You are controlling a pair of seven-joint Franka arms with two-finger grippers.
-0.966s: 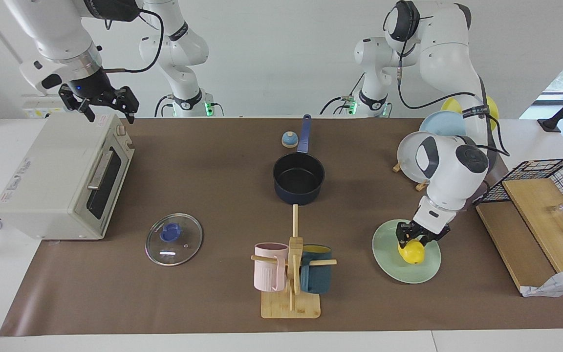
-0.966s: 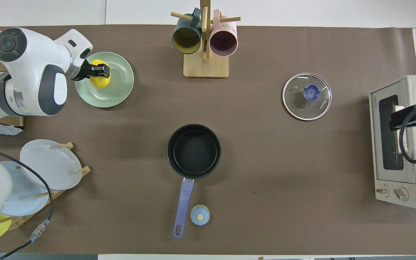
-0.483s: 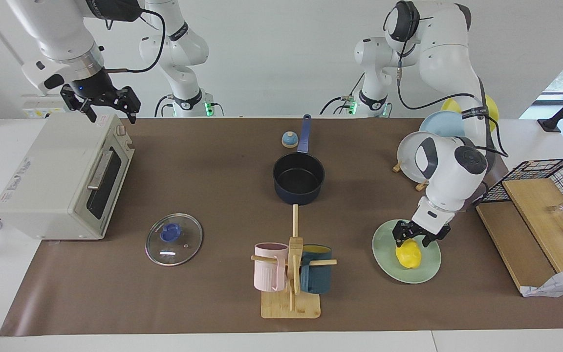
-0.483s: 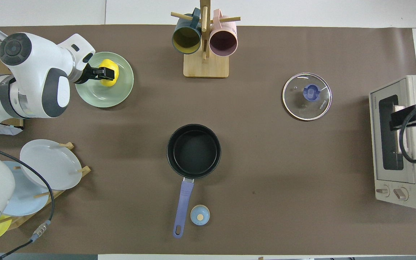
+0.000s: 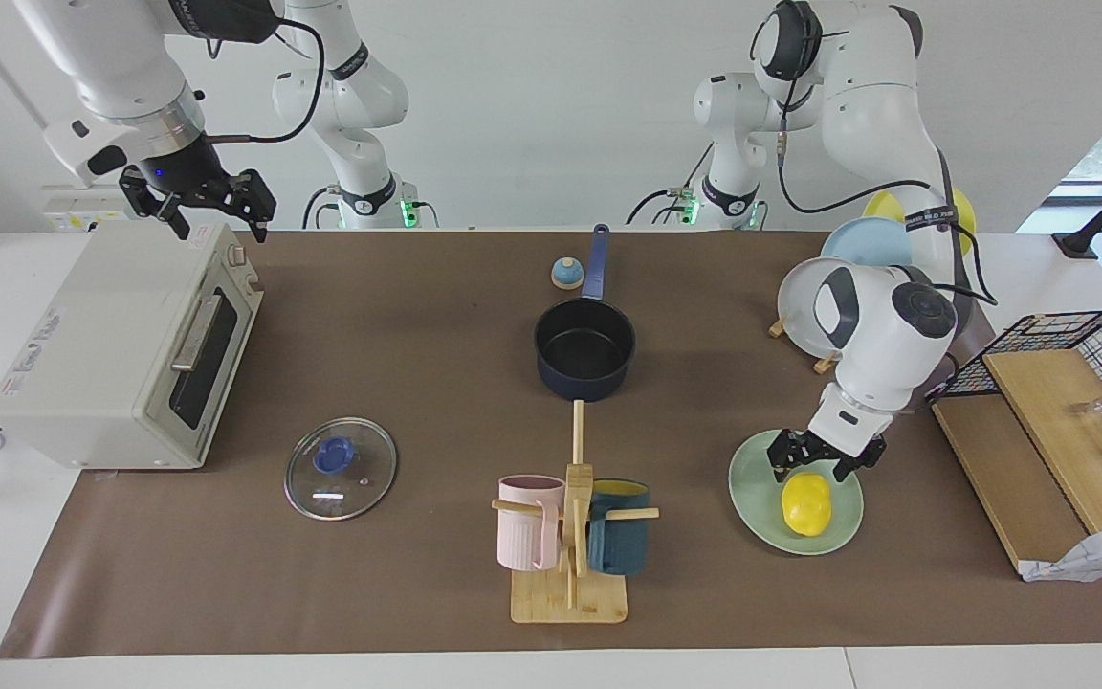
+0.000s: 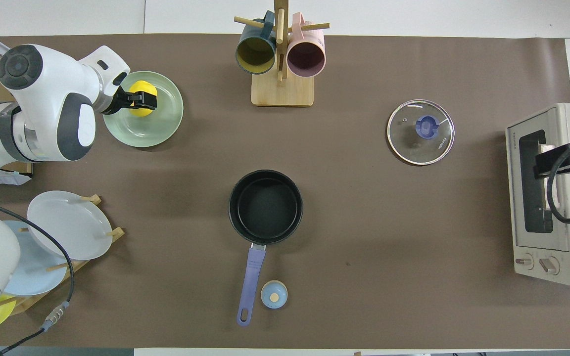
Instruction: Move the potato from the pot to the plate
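The yellow potato (image 5: 805, 503) lies on the mint-green plate (image 5: 760, 522) toward the left arm's end of the table; it also shows in the overhead view (image 6: 138, 88) on that plate (image 6: 159, 127). My left gripper (image 5: 814, 467) is open and empty just above the potato, fingers apart and off it; it also shows in the overhead view (image 6: 147, 100). The navy pot (image 5: 584, 349) stands empty mid-table, its handle pointing toward the robots, and shows in the overhead view (image 6: 265, 206). My right gripper (image 5: 211, 215) waits open above the toaster oven (image 5: 125, 344).
A mug rack (image 5: 572, 536) with a pink and a dark blue mug stands beside the plate. A glass lid (image 5: 341, 468) lies near the oven. A small blue bell (image 5: 566, 274) sits by the pot handle. A plate rack (image 5: 838, 287) and a wire basket (image 5: 1068, 383) are at the left arm's end.
My left gripper has let go of the potato and lifted slightly off it. The potato now rests free on the plate. The right arm has barely moved.
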